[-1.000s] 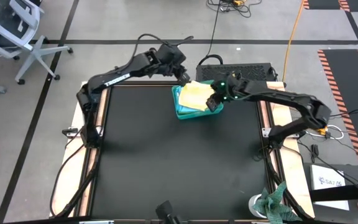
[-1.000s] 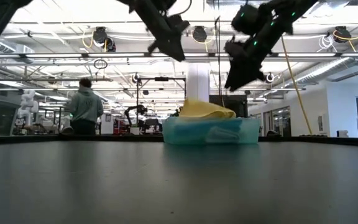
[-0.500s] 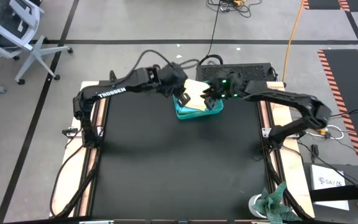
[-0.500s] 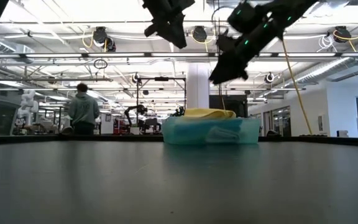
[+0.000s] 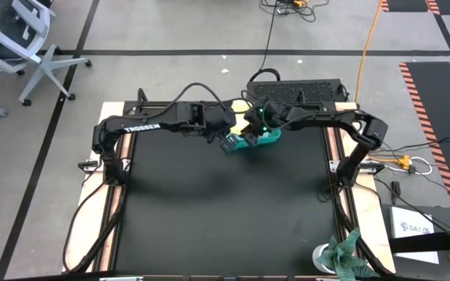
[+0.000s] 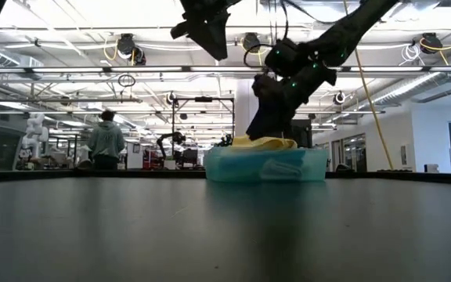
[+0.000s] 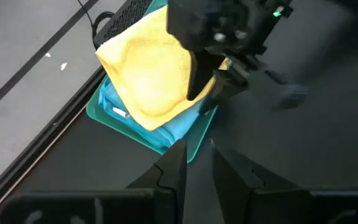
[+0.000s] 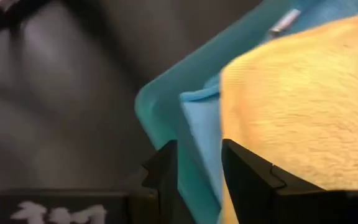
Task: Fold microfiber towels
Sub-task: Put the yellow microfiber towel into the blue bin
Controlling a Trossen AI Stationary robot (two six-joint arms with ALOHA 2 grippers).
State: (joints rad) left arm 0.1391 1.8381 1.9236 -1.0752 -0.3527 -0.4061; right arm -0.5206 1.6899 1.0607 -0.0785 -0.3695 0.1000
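Observation:
A teal plastic tray (image 7: 166, 140) stands at the table's far middle. In it a yellow towel (image 7: 145, 74) lies heaped on a light blue towel (image 7: 176, 127). My right gripper (image 8: 197, 165) is down at the tray's left near corner. It is open, and the tray rim and the blue towel's edge show in its gap, with the yellow towel (image 8: 303, 93) beside one finger. My left gripper (image 7: 197, 168) hangs high above the tray's near left side (image 6: 210, 39). It is open by a narrow gap with nothing in it. My right gripper slants down from the table's right, its fingertips (image 7: 197, 78) at the yellow towel's edge nearest the table's middle. Its own body hides the tips, so I cannot tell whether they touch the towel.
A mottled green-and-white rag (image 5: 342, 254) lies off the mat at the near right. A black box (image 5: 295, 87) sits just beyond the far edge behind the tray. The black mat (image 5: 225, 211) stretches bare toward the near edge. A person (image 6: 106, 141) stands far off in the room.
My left gripper has swung from beyond the tray's far side toward the near edge, staying high. My right gripper has tipped downward and sunk toward the tray, shifting slightly toward the table's left. The heap of the yellow towel now sits lower in the tray.

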